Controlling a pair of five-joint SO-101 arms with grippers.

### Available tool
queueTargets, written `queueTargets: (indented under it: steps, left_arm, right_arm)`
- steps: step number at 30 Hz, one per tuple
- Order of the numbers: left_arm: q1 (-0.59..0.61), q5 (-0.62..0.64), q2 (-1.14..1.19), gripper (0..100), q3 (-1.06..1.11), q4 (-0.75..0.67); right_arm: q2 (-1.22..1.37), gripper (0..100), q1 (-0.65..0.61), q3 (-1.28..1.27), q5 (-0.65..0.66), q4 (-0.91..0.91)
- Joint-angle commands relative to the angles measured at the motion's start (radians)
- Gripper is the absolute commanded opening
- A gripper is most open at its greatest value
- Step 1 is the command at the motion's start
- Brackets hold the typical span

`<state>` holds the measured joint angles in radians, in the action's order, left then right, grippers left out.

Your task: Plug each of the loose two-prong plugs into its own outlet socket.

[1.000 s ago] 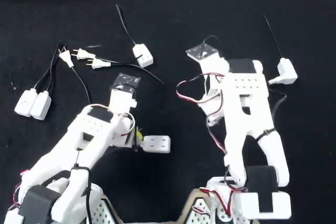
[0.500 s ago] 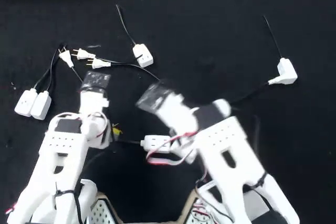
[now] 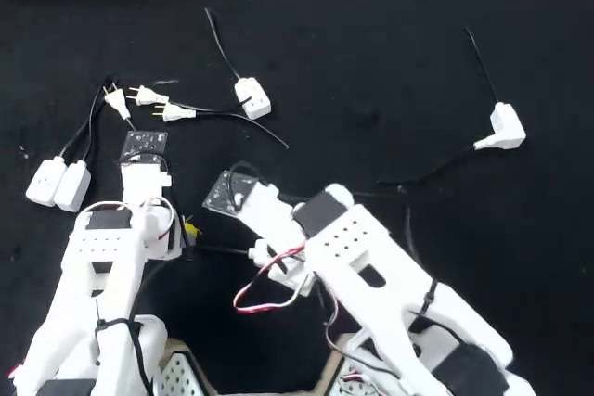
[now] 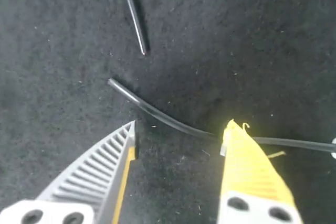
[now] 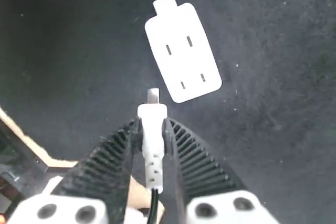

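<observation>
Your right arm (image 3: 371,266) slants from the near right corner of the black table (image 3: 371,44) toward the left arm (image 3: 107,257), with its wrist bent down over a white double outlet (image 5: 182,51). The right gripper (image 5: 152,125) pinches a white plug (image 5: 152,156) by its body. The plug's cord trails back between the ribbed fingers, and its metal prongs sit just beside the double outlet's rounded near end, not inserted. The outlet's face carries four short slots in two pairs, and a dark cord leaves its far end. From above, the arm covers most of this outlet, while the wrist camera shows the plug and slots plainly. On the left-arm side of the double outlet, your left arm rises straight from the near edge with its gripper pointing down at the table. The left gripper (image 4: 181,127) is spread wide and holds nothing. It has one grey finger and one yellow, and a thin black cable (image 4: 157,113) lies on the table across the gap, running under the yellow tip. The high view adds the rest. Beyond the double outlet, away from the arm bases, are a single outlet (image 3: 252,97) and three loose plugs (image 3: 147,95). A pair of outlets (image 3: 72,185) lies past the left arm. An outlet with a plug (image 3: 506,129) in it lies well apart on the right-arm side.
</observation>
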<state>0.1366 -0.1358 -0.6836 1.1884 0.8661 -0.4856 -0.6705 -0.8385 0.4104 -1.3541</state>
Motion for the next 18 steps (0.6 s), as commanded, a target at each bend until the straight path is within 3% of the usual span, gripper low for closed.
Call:
queueTargets:
  steps: [1,18]
  left_arm:
    - [0.005,0.009,0.002,27,-0.001,-0.029]
    - [0.005,0.0,0.003,27,0.058,-0.029]
  right_arm:
    - [0.021,1.1,-0.017,0.01,-0.011,0.051]
    - [0.213,1.1,0.127,0.185,-0.006,0.141]
